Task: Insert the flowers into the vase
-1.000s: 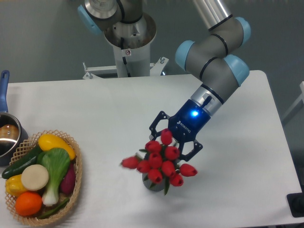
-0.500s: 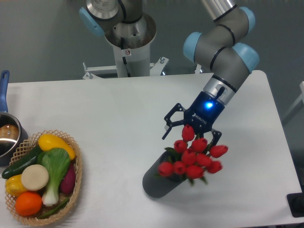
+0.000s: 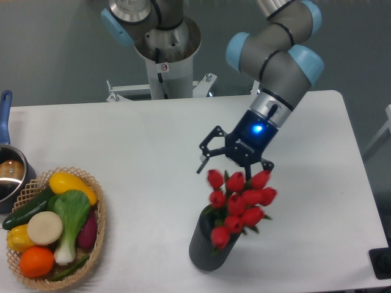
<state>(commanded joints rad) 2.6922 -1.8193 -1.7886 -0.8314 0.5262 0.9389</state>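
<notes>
The red tulip flowers (image 3: 239,203) stand with their stems in the mouth of the dark grey ribbed vase (image 3: 208,249), which stands near the table's front edge. The buds lean to the right, above and beyond the vase's rim. My gripper (image 3: 234,166) hangs just behind the bunch, pointing down and toward the front left. Its fingers (image 3: 203,162) are spread wide, and the topmost buds sit between and just below the fingertips. I cannot tell whether the fingers touch the buds.
A wicker basket (image 3: 96,235) of toy vegetables sits at the front left. A metal pot with a blue handle (image 3: 5,105) is at the left edge. The robot base (image 3: 162,55) stands behind the table. The table's right edge is near the arm.
The vase leaned toward the right half a second ago and now leans toward the back. The flowers and my gripper have shifted slightly, with the buds still at the fingertips.
</notes>
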